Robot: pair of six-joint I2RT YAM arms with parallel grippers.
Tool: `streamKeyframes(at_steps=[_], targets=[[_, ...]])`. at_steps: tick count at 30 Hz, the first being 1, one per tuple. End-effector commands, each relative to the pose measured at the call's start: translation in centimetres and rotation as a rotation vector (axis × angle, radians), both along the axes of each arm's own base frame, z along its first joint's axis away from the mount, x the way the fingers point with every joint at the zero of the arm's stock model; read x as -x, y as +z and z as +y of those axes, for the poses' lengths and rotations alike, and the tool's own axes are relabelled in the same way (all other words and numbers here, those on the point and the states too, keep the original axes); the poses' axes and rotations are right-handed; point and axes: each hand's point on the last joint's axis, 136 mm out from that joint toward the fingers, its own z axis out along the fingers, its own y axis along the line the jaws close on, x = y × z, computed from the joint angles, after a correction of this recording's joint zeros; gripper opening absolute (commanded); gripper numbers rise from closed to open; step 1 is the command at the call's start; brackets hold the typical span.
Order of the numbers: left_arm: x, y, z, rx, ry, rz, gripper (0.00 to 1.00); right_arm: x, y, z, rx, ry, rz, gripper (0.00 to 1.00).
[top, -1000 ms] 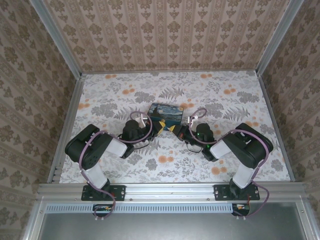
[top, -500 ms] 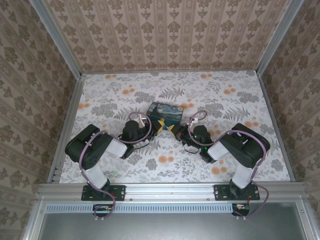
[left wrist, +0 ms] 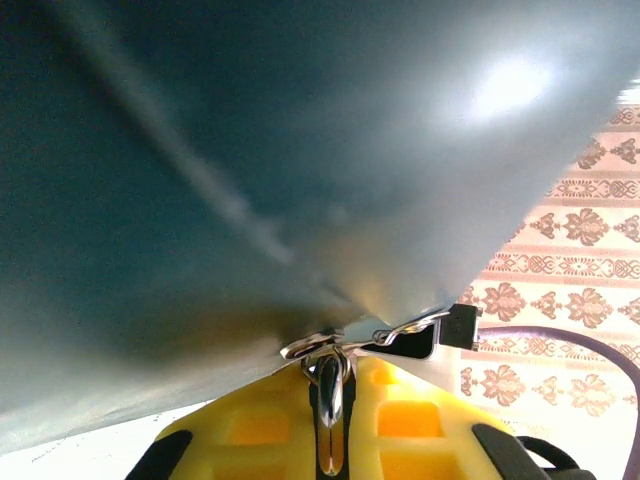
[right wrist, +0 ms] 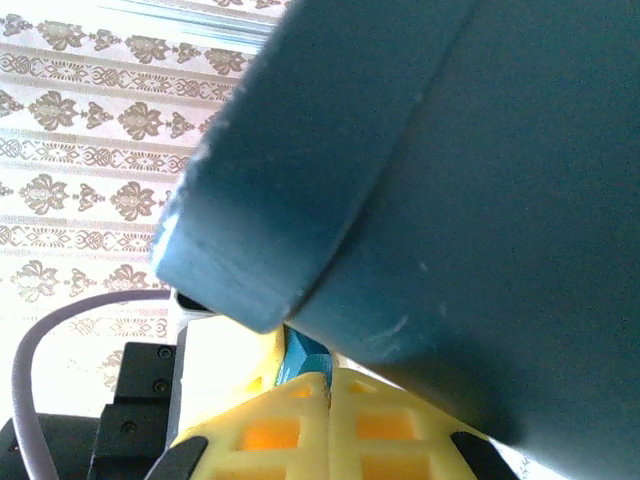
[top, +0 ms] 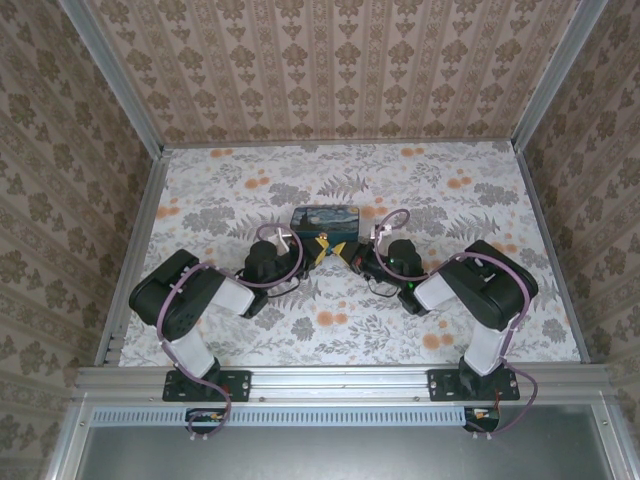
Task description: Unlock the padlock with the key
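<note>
Right now the 2 claws meet nose to nose at the near edge of the painted box (top: 325,216). The right gripper (right wrist: 327,382) is clenched on the key (right wrist: 300,360). Just a sliver of bright teal-blue peeks out between the yellow pads, tucked under the box's rim. Facing it, the left gripper (left wrist: 330,368) is pinched on what looks like the silvery padlock at the front of the box. The lock lies straight ahead of the key, I reckon.
</note>
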Motion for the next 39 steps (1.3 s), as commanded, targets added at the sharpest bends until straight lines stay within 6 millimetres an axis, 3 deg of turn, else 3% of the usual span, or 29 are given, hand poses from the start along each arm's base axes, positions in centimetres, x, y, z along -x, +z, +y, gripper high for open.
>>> streamKeyframes(at_steps=[1, 7, 10, 13, 18, 25, 31, 35, 39], targets=[[3.7, 2.6, -2.6, 0.063, -0.207, -0.075, 0.00, -1.7, 2.4, 0.3, -0.040, -0.012, -0.088, 0.00], [3.7, 1.8, -2.5, 0.047, -0.203, -0.071, 0.00, -2.6, 3.1, -0.4, -0.107, -0.063, -0.032, 0.00], [3.7, 1.4, -2.7, 0.029, -0.213, -0.071, 0.00, -2.8, 2.1, -0.5, -0.132, -0.108, 0.039, 0.00], [3.8, 0.5, -3.0, -0.003, -0.227, -0.067, 0.00, -2.6, 2.3, 0.9, -0.140, -0.057, 0.031, 0.00], [4.1, -0.6, -3.0, -0.050, -0.248, -0.063, 0.00, -2.2, 0.3, 0.0, -0.001, -0.081, 0.021, 0.00], [4.9, -2.0, -3.1, -0.150, -0.317, -0.064, 0.00, -2.3, -0.6, -0.3, 0.141, -0.067, -0.014, 0.00], [5.0, -2.4, -2.9, -0.201, -0.331, -0.083, 0.00, -2.9, 1.2, 1.2, -0.086, -0.048, 0.007, 0.00], [5.0, -2.1, -3.1, -0.189, -0.329, -0.091, 0.00, -3.3, 1.0, 1.3, -0.179, -0.083, 0.092, 0.00], [5.0, -2.2, -3.1, -0.199, -0.332, -0.105, 0.00, -3.5, 3.3, 1.2, -0.232, -0.094, 0.079, 0.00]])
